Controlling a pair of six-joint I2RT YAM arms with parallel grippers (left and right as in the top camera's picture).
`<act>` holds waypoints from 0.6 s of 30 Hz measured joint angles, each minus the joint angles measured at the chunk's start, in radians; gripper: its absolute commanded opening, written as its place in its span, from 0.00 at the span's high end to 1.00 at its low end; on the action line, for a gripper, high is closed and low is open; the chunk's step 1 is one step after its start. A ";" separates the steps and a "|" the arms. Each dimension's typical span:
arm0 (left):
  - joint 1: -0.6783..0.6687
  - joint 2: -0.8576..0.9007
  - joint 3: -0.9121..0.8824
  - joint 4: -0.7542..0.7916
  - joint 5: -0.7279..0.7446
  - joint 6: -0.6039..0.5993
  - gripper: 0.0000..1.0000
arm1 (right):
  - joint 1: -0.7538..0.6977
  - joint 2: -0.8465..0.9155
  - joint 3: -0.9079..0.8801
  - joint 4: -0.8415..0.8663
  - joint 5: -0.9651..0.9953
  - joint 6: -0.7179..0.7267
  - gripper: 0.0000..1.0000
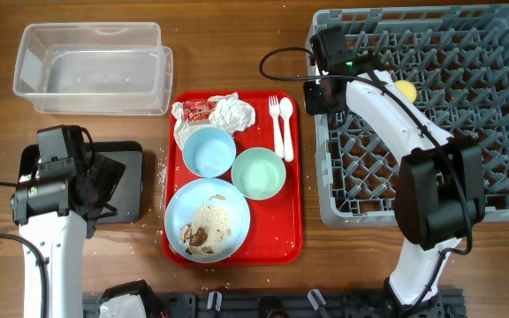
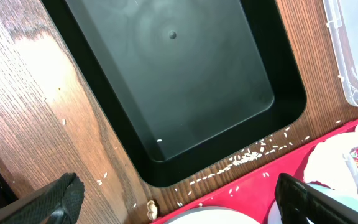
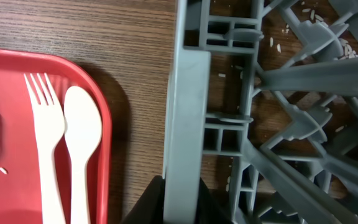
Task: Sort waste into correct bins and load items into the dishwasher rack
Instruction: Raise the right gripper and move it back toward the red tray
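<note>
My right gripper [image 1: 316,95] is shut on the left wall [image 3: 188,112] of the grey dishwasher rack [image 1: 325,177], one black finger on each side of it [image 3: 182,199]. A yellow cup [image 1: 406,90] lies in the rack. The white fork [image 3: 45,137] and spoon [image 3: 82,137] lie on the red tray [image 1: 285,221], along with the blue plate [image 1: 207,221] of rice crumbs, the small blue bowl [image 1: 208,151], the mint bowl [image 1: 258,172], the napkin [image 1: 232,112] and the wrapper [image 1: 198,110]. My left gripper [image 2: 179,208] hangs open over the near edge of the black tray [image 2: 179,81], holding nothing.
The clear tub [image 1: 95,71] stands at the back left. Loose rice grains [image 2: 247,158] lie on the wood between the black tray and the red tray, and more lie under the rack. A black cable runs over the right arm.
</note>
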 measured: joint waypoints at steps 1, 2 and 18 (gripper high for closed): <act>0.000 0.000 0.000 0.000 0.000 0.000 0.00 | 0.000 0.000 0.000 0.001 0.000 0.003 0.85; 0.000 0.000 0.000 0.000 0.000 0.000 0.00 | 0.000 0.000 0.000 0.003 0.000 0.010 0.85; 0.000 0.000 0.000 0.000 0.000 0.000 0.00 | 0.008 -0.032 0.013 -0.053 -0.013 0.083 0.36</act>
